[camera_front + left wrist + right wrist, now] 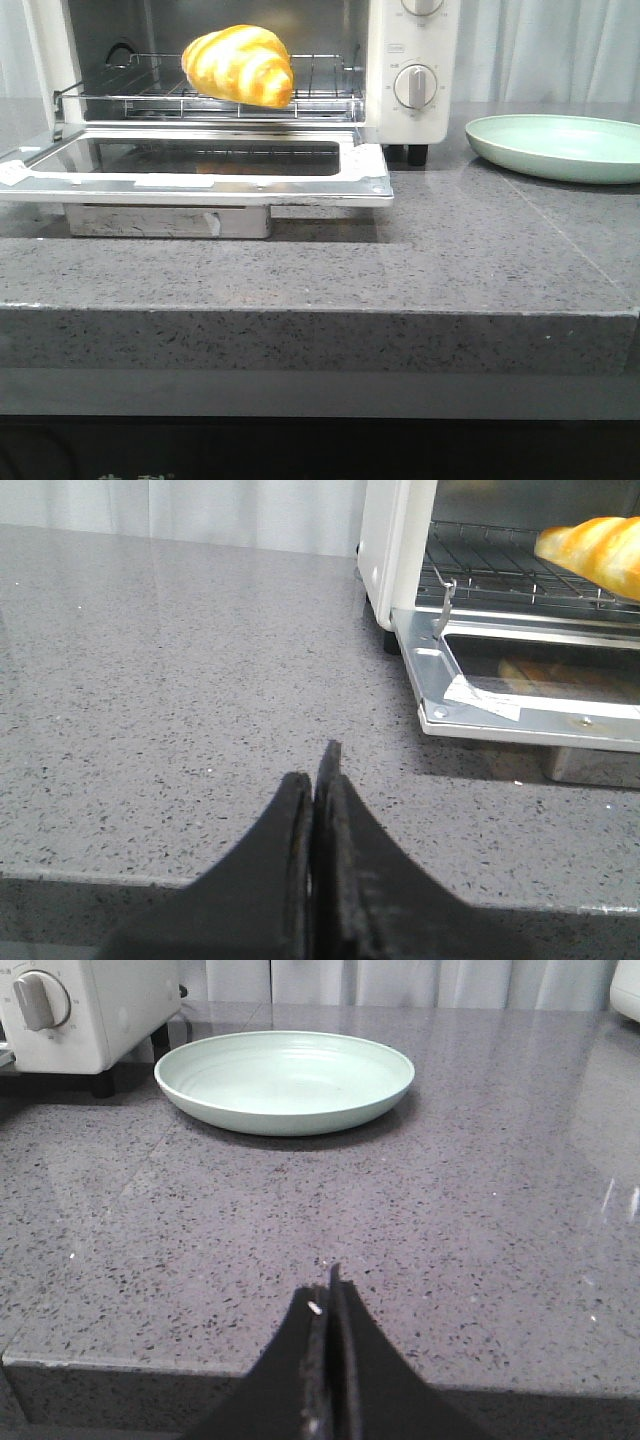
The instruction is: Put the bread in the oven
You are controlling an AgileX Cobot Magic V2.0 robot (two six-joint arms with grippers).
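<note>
The bread [241,64], a glossy roll with yellow and orange-brown stripes, lies on the wire rack [215,97] inside the white oven [415,60]. The oven's glass door [205,165] hangs open, flat over the counter. The bread's end also shows in the left wrist view [595,548]. My left gripper [316,772] is shut and empty, low over the grey counter's front edge, near the oven's open door. My right gripper [328,1288] is shut and empty at the counter's front edge, in front of the plate. Neither gripper shows in the front view.
A pale green round plate [556,146] sits empty on the counter to the right of the oven, also in the right wrist view [284,1078]. The oven's knobs [415,86] face forward. The grey speckled counter [420,260] has a thick front edge.
</note>
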